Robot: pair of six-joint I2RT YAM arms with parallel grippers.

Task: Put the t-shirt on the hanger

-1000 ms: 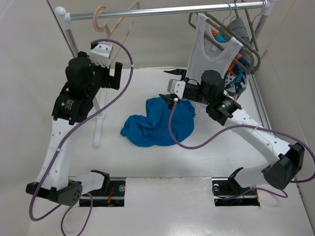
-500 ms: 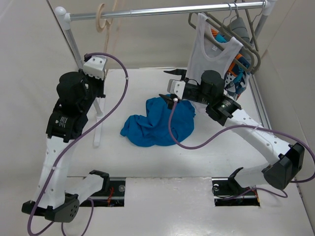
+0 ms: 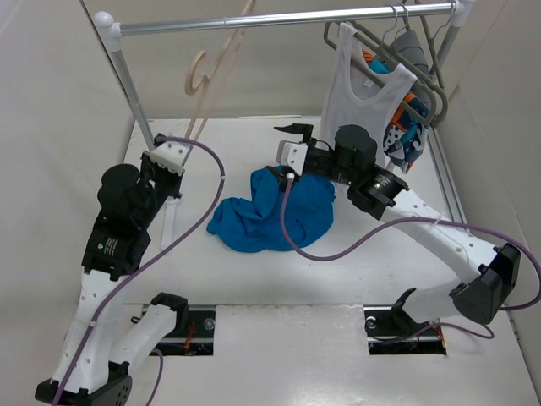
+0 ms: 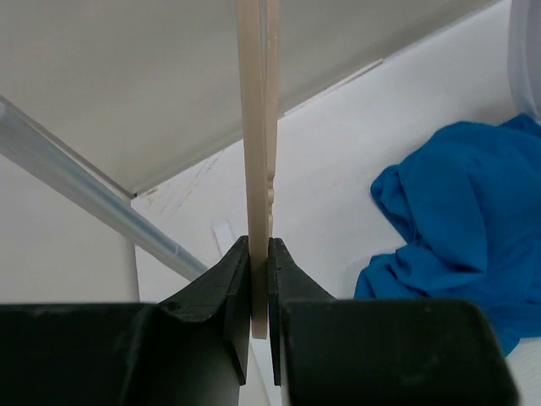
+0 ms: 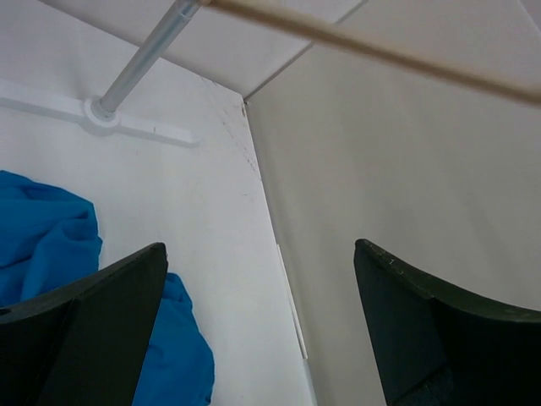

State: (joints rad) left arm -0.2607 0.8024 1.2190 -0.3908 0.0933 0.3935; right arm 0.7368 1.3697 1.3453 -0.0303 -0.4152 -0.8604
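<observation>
The pale beige wooden hanger (image 3: 203, 78) is off the rail and tilted in the air at the back left. My left gripper (image 3: 172, 155) is shut on its lower end. In the left wrist view the jaws (image 4: 259, 262) pinch the thin hanger (image 4: 258, 127) edge-on. The bright blue t-shirt (image 3: 270, 211) lies crumpled on the table's middle, also seen to the right in the left wrist view (image 4: 456, 220). My right gripper (image 3: 284, 149) hovers open well above the t-shirt's far edge, nothing between its fingers (image 5: 259, 249). The t-shirt (image 5: 42, 245) shows at lower left, a hanger bar (image 5: 380, 52) across the top.
A metal rail (image 3: 279, 19) spans the back on a post (image 3: 127, 72) with a white foot (image 3: 169, 222). At its right end hang a white tank top (image 3: 363, 85), grey hangers (image 3: 427, 59) and a patterned garment (image 3: 406, 131). Walls close in on both sides.
My left gripper has shut on the hanger and drawn it down off the rail toward the near side. My right gripper has shifted slightly above the t-shirt.
</observation>
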